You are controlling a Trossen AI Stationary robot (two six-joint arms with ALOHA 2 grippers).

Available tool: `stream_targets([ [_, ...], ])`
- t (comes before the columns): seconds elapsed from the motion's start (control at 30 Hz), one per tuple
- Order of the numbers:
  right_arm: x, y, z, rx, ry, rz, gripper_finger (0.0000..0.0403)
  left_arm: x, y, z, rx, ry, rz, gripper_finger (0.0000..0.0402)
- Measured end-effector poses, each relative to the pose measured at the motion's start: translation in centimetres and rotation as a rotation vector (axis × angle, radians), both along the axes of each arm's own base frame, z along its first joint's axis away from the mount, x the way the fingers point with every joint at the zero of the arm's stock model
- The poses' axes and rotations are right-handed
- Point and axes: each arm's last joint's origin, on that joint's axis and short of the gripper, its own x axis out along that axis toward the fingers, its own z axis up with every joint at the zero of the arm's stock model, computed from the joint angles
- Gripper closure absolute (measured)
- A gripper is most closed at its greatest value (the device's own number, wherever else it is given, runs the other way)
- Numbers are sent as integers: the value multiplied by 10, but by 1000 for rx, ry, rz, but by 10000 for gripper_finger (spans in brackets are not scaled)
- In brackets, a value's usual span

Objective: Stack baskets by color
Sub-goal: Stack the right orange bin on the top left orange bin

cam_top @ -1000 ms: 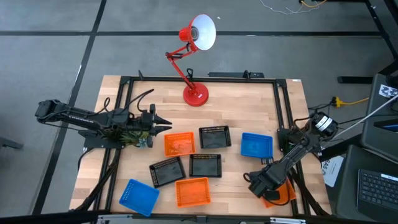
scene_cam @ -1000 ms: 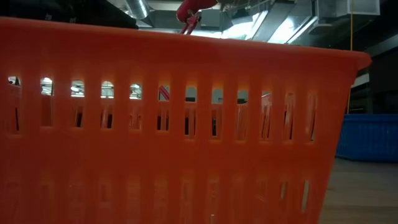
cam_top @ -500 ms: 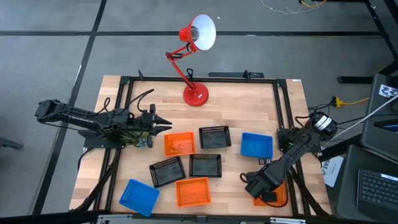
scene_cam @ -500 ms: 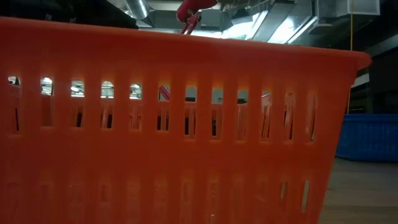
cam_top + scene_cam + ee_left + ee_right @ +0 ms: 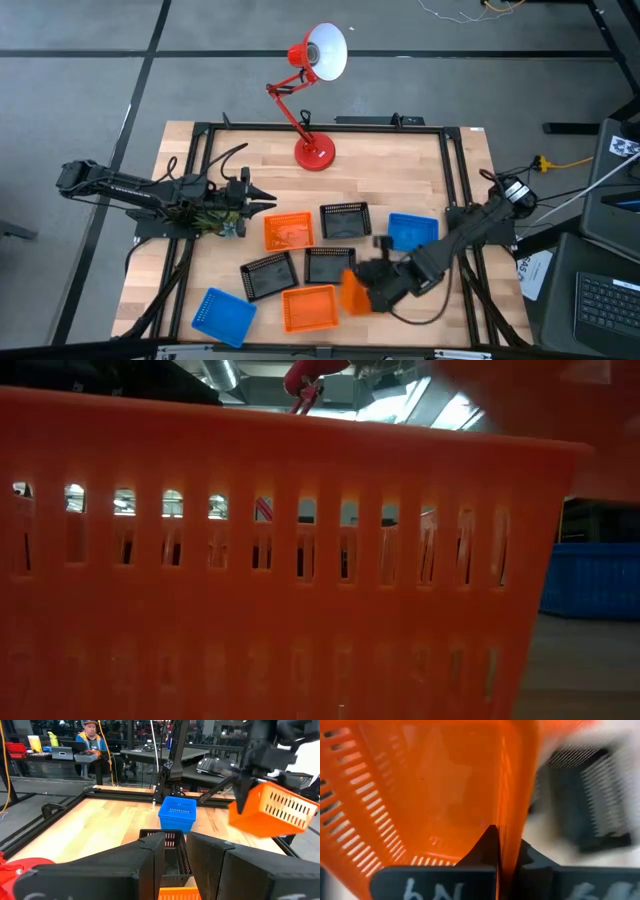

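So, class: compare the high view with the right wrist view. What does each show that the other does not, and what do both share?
Only the high view shows the red desk lamp, the waiting left hand at the table's left side, both blue baskets and the orange baskets lying on the table.

Only the right wrist view shows the right hand pinching the wall of its basket.

Both show the carried orange basket and a black basket.

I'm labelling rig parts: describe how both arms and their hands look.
Both arms are dark, jointed and slim. The left arm carries loose black cables and has a green leafy plant near its hand, which tapers to pointed fingers. The right hand has flat black fingers and pale lettering on its body.
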Motion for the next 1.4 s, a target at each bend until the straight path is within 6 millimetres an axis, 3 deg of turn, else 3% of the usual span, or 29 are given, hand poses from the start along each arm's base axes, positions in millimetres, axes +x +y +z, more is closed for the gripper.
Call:
stream_targets([
  [0.17, 40, -31, 16, -248, -297, -64, 403, 0, 0, 0, 0, 0, 0, 328],
  [0.37, 86, -76, 31, -278, -444, 81, 403, 0, 0, 0, 0, 0, 2, 328],
  [0.6, 114, -147, 18, -106, -419, 198, 403, -7, 3, 3, 33, 0, 97, 328],
  [0.73, 126, -173, 22, -25, -451, 220, 403, -18, 5, 6, 46, -1, 117, 328],
  [1.0, 155, -199, 42, 90, -245, 233, 403, -36, 6, 8, -11, -1, 113, 328],
  [1.17, 177, -200, 22, 100, -81, 280, 403, -39, 6, 9, -13, -9, 105, 328],
  [1.4, 195, -197, -1, 96, -26, 304, 403, -39, 6, 9, -12, -5, 105, 328],
])
